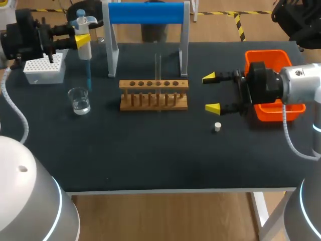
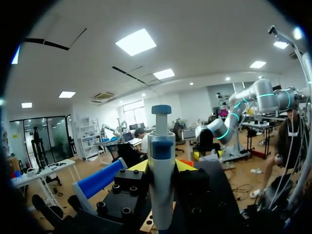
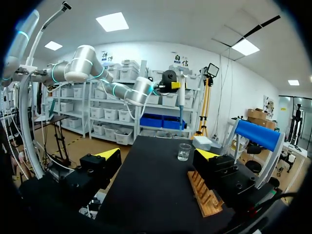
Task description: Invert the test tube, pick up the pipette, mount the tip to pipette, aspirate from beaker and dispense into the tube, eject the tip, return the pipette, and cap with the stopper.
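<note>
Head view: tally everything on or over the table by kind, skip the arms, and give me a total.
pipette: 1
tip box: 1
beaker: 1
wooden rack: 1
test tube: 1
stopper: 1
orange bin: 1
blue stand: 1
Total: 8

The counter (image 1: 150, 160) is matt black. The rack (image 1: 153, 95) is bare, light wood. The beaker (image 1: 79, 100) and test tube (image 1: 158, 65) look clear and glossy. The bin (image 1: 266, 57) is smooth orange plastic, the pipette (image 1: 84, 35) white and blue plastic.
</note>
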You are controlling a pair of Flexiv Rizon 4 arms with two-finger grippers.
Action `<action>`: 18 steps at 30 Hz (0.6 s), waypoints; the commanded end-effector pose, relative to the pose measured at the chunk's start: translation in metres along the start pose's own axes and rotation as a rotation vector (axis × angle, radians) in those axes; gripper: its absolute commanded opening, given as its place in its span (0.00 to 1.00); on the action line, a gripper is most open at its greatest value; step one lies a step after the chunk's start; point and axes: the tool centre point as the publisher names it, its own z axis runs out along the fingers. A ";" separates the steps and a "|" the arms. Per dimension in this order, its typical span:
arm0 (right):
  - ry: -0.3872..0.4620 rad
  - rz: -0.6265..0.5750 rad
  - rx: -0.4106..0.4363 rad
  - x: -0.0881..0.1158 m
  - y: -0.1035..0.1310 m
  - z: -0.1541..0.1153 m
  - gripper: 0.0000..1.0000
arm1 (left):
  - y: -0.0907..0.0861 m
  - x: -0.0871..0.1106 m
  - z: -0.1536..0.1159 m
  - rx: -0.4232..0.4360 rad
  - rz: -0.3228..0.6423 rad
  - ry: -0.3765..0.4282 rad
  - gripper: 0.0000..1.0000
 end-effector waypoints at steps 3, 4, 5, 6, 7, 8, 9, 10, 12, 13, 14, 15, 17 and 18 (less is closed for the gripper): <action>-0.001 0.000 0.002 0.001 0.001 -0.001 1.00 | 0.010 -0.014 -0.013 0.015 0.012 -0.015 0.00; -0.001 0.000 0.002 0.001 0.001 -0.001 1.00 | 0.012 -0.016 -0.015 0.014 0.012 -0.015 0.00; -0.001 0.000 0.002 0.001 0.001 -0.001 1.00 | 0.014 -0.018 -0.015 0.013 0.011 -0.016 0.00; -0.001 0.000 0.002 0.001 0.001 -0.001 1.00 | 0.016 -0.020 -0.016 0.012 0.012 -0.019 0.00; -0.001 0.000 0.002 0.001 0.001 -0.001 1.00 | 0.017 -0.022 -0.016 0.012 0.012 -0.021 0.00; -0.001 0.000 0.002 0.001 0.001 -0.001 1.00 | 0.019 -0.023 -0.016 0.011 0.012 -0.021 0.00; -0.001 0.000 0.002 0.001 0.001 -0.001 1.00 | 0.021 -0.025 -0.016 0.011 0.011 -0.021 0.00; -0.001 0.000 0.002 0.001 0.001 -0.001 1.00 | 0.023 -0.027 -0.017 0.013 0.010 -0.023 0.00; -0.001 0.000 0.002 0.001 0.001 -0.001 1.00 | 0.026 -0.029 -0.019 0.014 0.008 -0.030 0.00; -0.001 0.000 0.002 0.001 0.001 -0.001 1.00 | 0.027 -0.030 -0.020 0.016 0.007 -0.033 0.00; -0.001 0.000 0.002 0.001 0.001 -0.001 1.00 | 0.028 -0.032 -0.021 0.016 0.007 -0.034 0.00; -0.001 0.000 0.002 0.001 0.001 -0.001 1.00 | 0.029 -0.033 -0.022 0.017 0.006 -0.036 0.00; -0.001 0.000 0.002 0.001 0.001 -0.001 1.00 | 0.032 -0.036 -0.024 0.018 0.006 -0.039 0.00; -0.001 0.000 0.002 0.001 0.001 -0.001 1.00 | 0.033 -0.037 -0.025 0.019 0.006 -0.040 0.00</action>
